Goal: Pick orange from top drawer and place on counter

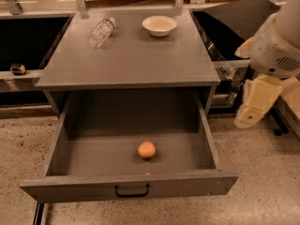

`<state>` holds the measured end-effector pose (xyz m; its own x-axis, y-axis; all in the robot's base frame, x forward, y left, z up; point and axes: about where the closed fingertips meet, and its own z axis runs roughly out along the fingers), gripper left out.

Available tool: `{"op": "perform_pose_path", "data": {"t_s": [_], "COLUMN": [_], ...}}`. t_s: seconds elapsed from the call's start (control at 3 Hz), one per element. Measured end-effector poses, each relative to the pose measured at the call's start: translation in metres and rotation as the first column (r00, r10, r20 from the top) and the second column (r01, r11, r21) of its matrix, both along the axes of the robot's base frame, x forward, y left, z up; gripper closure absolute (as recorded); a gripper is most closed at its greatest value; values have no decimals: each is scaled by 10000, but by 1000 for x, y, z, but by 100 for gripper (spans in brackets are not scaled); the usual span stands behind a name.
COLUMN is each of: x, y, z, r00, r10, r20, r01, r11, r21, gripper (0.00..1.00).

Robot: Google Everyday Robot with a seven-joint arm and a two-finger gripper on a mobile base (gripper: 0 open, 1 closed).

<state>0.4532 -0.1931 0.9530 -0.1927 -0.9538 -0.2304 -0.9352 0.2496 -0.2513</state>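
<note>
Gripper point(257, 102): you will find it at the right edge of the view, off to the right of the cabinet, hanging above the floor point(265, 182) higher than the counter top, well apart from the orange.
Gripper state: you cannot tell from this view whether it is spread or closed; it holds nothing you can see.
Orange point(146, 150): 1 fruit, lying on the drawer bottom, near the middle and closer to the front panel than to the back, touching no wall.
Top drawer point(70, 185): pulled far out toward you, its black handle point(132, 191) at the middle of the front.
Counter point(131, 60): its front and middle are bare.
White bowl point(160, 25): upright on the counter, back right.
Clear bottle point(101, 31): lying on its side, back left, apart from the bowl.
</note>
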Motion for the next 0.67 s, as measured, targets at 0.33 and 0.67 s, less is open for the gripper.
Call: {"op": "perform_pose_path", "data": {"t_s": [0.33, 0.67], "x": [22, 24], "y": [55, 89], "z": [-69, -167], "r00": [9956, 9750], "r10": [918, 1901], "r20": [-199, -1153], "r01": [-913, -1868], "r11": [9955, 9816], "r21": [254, 391], "gripper": [0, 0]}}
